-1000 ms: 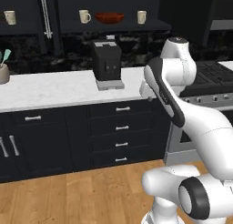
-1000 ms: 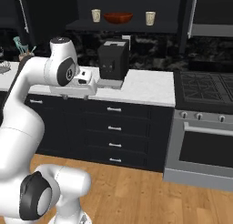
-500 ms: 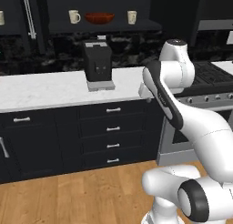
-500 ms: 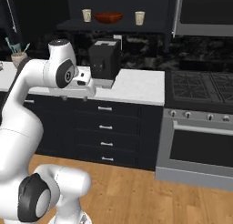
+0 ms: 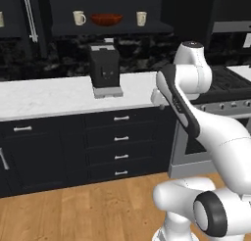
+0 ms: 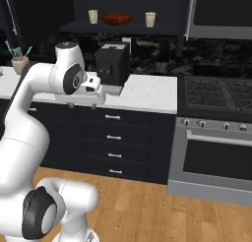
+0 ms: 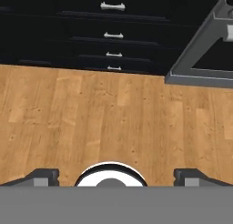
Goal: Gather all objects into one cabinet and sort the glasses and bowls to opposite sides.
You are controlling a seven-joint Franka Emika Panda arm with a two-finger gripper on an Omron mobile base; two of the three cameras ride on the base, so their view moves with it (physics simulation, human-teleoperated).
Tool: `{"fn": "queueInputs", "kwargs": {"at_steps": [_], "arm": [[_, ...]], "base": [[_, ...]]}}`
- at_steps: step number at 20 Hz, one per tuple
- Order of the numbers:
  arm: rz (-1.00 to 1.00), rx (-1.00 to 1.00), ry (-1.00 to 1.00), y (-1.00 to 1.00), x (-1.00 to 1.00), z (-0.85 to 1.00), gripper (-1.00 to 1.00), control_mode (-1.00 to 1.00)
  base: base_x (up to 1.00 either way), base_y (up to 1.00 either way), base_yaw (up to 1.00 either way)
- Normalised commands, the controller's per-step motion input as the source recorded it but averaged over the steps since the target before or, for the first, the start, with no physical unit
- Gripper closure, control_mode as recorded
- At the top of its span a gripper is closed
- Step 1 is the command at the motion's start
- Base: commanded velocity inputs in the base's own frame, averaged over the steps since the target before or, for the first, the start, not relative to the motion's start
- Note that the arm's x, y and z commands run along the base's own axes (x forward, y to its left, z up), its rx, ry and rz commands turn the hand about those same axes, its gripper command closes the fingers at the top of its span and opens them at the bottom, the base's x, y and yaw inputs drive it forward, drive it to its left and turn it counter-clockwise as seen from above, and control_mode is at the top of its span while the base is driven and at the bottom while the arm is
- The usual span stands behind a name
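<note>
On the dark shelf of the black wall cabinet (image 5: pixel 112 28) a cream mug (image 5: pixel 78 17) stands left of the wide red-brown bowl (image 5: pixel 106 19), and a second cream mug (image 5: pixel 141 18) stands right of it. The right base view shows the same row: mug (image 6: pixel 93 16), bowl (image 6: pixel 116 18), mug (image 6: pixel 150 19). A cream sliver at the left edge (image 5: pixel 1 19) may be a third mug. My gripper (image 6: pixel 82 106) hangs in front of the counter edge, far below the shelf, pointing down at the wooden floor. It is open and holds nothing (image 7: pixel 116 175).
A black coffee machine (image 5: pixel 104 67) stands on the white counter (image 5: pixel 44 95) under the shelf. The cabinet door's long silver handle (image 5: pixel 28 14) is at the upper left. Drawers (image 5: pixel 120 137) sit below, a stove (image 6: pixel 216 96) lies to the right, and a tan utensil pot (image 6: pixel 19 63) stands far left.
The whole scene has slid left in both base views, so the base has driven right along the counter. The arm keeps the same pose, with the gripper open.
</note>
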Motion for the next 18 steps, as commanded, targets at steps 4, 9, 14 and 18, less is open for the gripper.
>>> {"fn": "queueInputs", "kwargs": {"at_steps": [4, 9, 14, 18], "arm": [[0.00, 0.00, 0.00, 0.00, 0.00, 0.00, -1.00, 1.00], [0.00, 0.00, 0.00, 0.00, 0.00, 0.00, -1.00, 1.00], [0.00, 0.00, 0.00, 0.00, 0.00, 0.00, -1.00, 1.00], [0.00, 0.00, 0.00, 0.00, 0.00, 0.00, -1.00, 1.00]], "base": [[-0.25, 0.79, 0.00], [-0.20, 0.92, 0.00], [-0.18, 0.87, 0.00], [-0.18, 0.77, 0.00]]}}
